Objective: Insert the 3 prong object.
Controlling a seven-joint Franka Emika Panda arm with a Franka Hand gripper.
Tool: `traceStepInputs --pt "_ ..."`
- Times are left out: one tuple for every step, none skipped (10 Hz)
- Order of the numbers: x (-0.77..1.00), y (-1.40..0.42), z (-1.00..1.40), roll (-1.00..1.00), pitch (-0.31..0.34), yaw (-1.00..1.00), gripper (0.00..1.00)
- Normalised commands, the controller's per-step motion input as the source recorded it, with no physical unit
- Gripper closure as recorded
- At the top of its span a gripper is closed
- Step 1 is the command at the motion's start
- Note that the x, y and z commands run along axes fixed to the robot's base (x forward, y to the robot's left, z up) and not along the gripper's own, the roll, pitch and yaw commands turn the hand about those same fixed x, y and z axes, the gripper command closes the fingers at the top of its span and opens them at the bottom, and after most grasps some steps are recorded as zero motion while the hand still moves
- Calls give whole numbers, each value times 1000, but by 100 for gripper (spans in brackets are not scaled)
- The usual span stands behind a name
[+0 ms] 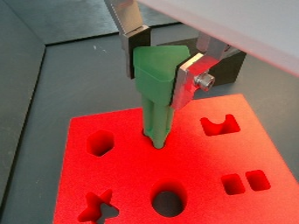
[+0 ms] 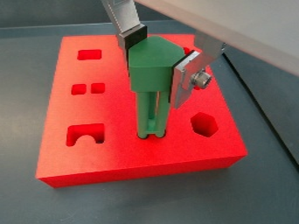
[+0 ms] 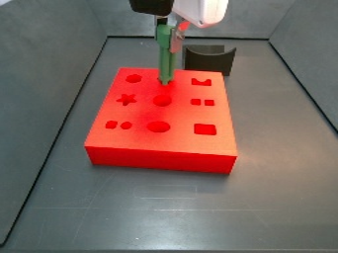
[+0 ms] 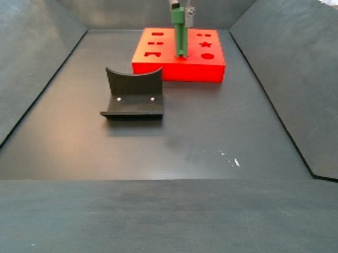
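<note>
My gripper [image 1: 160, 63] is shut on the top of the 3 prong object [image 1: 156, 96], a slim green bar held upright. In both wrist views the bar's lower end stands in a hole in the top of the big red block [image 1: 128, 175]; its prongs [image 2: 149, 114] show above the hole. In a side view the gripper [image 3: 166, 24] holds the bar [image 3: 166, 54] over the block's far middle [image 3: 165, 128]. It also shows in another side view [image 4: 177, 35], standing on the red block [image 4: 199, 67] at the far end.
A dark grey curved block [image 3: 209, 57] stands behind the red block and shows near the middle of the floor in another side view [image 4: 133, 94]. The red block has several other shaped holes, such as a star [image 3: 128, 99] and a hexagon [image 2: 204, 124]. Dark bin walls surround the floor.
</note>
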Motion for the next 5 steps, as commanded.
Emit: traceStepInputs --pt "51 -3 -1000 0 0 -157 100" --pt "0 0 -854 -113 0 -191 100" --pt "0 0 -137 -46 0 0 100" --pt "43 0 0 0 0 0 100" --pt "-157 0 -100 81 0 -174 100"
